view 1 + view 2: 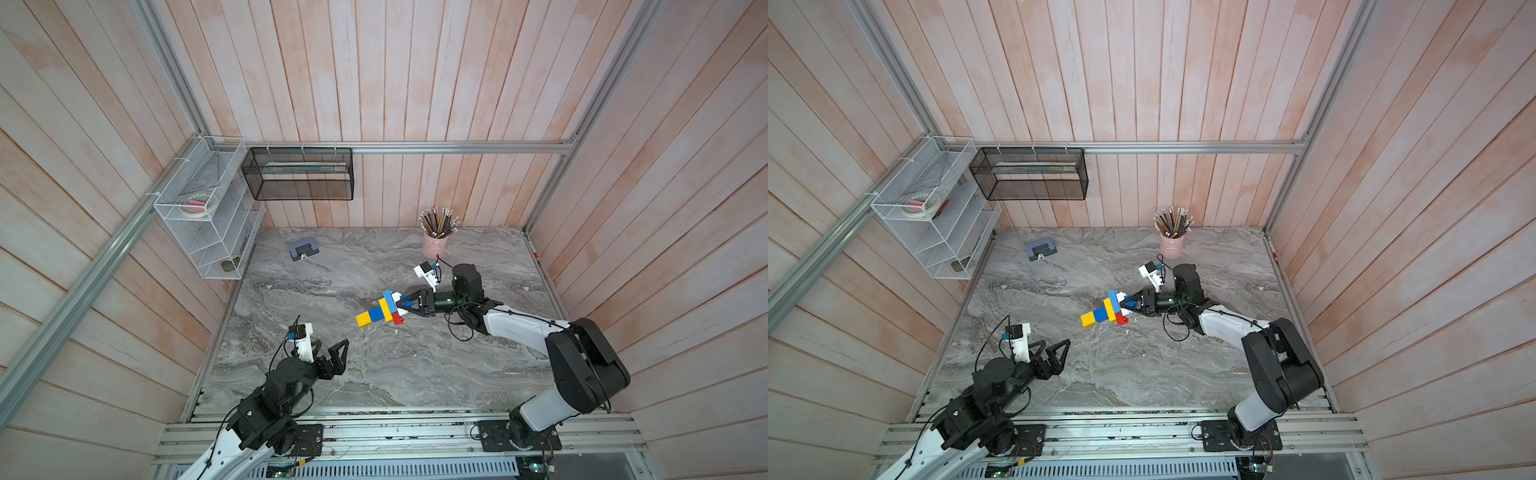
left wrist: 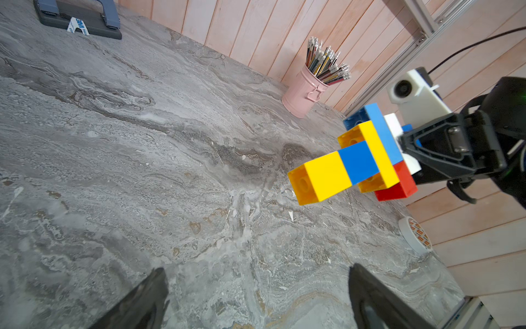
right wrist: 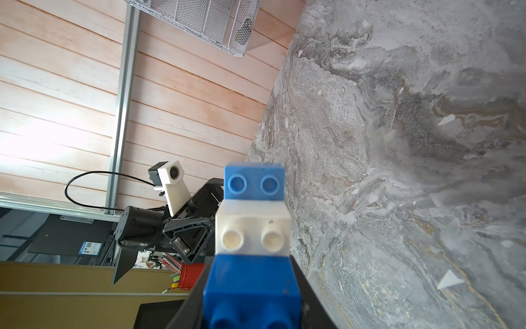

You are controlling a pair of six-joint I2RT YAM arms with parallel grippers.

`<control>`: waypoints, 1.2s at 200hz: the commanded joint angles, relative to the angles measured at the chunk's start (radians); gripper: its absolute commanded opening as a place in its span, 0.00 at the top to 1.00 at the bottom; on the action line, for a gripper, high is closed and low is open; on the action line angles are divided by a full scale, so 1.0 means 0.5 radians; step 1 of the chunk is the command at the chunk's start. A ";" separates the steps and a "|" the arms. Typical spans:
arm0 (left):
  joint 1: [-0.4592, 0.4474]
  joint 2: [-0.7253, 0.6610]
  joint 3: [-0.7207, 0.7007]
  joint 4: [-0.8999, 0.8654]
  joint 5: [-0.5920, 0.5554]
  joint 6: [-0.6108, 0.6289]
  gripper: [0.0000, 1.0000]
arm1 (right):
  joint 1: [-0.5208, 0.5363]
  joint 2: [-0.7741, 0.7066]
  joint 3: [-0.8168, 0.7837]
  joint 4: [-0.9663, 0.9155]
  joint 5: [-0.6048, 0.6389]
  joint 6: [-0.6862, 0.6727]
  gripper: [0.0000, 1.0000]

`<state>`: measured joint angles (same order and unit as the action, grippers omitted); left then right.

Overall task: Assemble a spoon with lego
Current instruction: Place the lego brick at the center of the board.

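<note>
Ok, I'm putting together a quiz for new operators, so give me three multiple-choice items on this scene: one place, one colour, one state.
1. Where is the spoon? A: in the wire rack. B: in the right gripper. C: inside the pink cup.
2. What colour is the brick at the handle's free end? A: red. B: white. C: yellow.
3. How is the left gripper? A: open, empty. B: shut on a brick. C: shut on the spoon.
Key: 1 B, it clamps the spoon's head; 2 C, that brick shows yellow in every view that shows it; 3 A, its jaws stand apart with nothing between.
</note>
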<state>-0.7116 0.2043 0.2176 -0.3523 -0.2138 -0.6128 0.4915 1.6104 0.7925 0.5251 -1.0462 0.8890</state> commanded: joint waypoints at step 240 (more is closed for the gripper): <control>0.009 -0.040 0.002 -0.016 -0.007 0.032 0.00 | 0.057 1.020 -0.428 1.515 0.494 1.511 0.74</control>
<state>-0.7116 0.1986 0.2176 -0.3527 -0.2176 -0.6125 0.5049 2.0884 0.5987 1.2667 -0.8539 1.6047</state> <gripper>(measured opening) 0.997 0.355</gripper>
